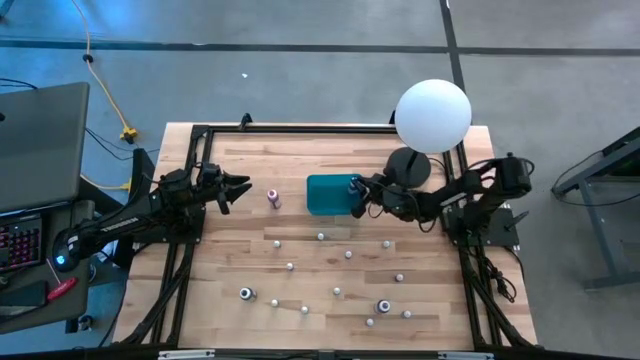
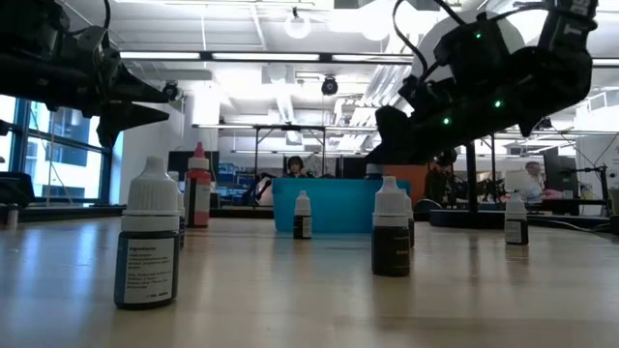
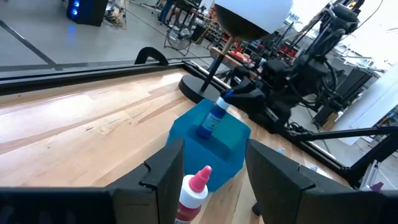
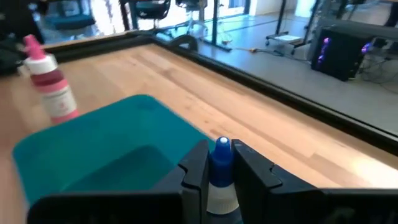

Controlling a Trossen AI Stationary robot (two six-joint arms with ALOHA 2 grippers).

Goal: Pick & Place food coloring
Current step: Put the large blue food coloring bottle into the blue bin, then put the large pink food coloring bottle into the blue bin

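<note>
Clamping a blue-capped bottle [image 4: 221,168] in our right gripper [image 4: 219,167], we are holding it above the teal box [image 1: 328,194], seemingly near its edge; our left gripper [image 1: 238,189] is hanging open beside the pink bottle [image 1: 273,199].

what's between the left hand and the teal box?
Only a pink-capped bottle, standing on bare wood between left hand and teal box; high view shows it.

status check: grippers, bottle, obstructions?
Right gripper shut on blue-capped bottle over teal box. Left gripper open near pink-capped bottle. Nothing blocking.
</note>
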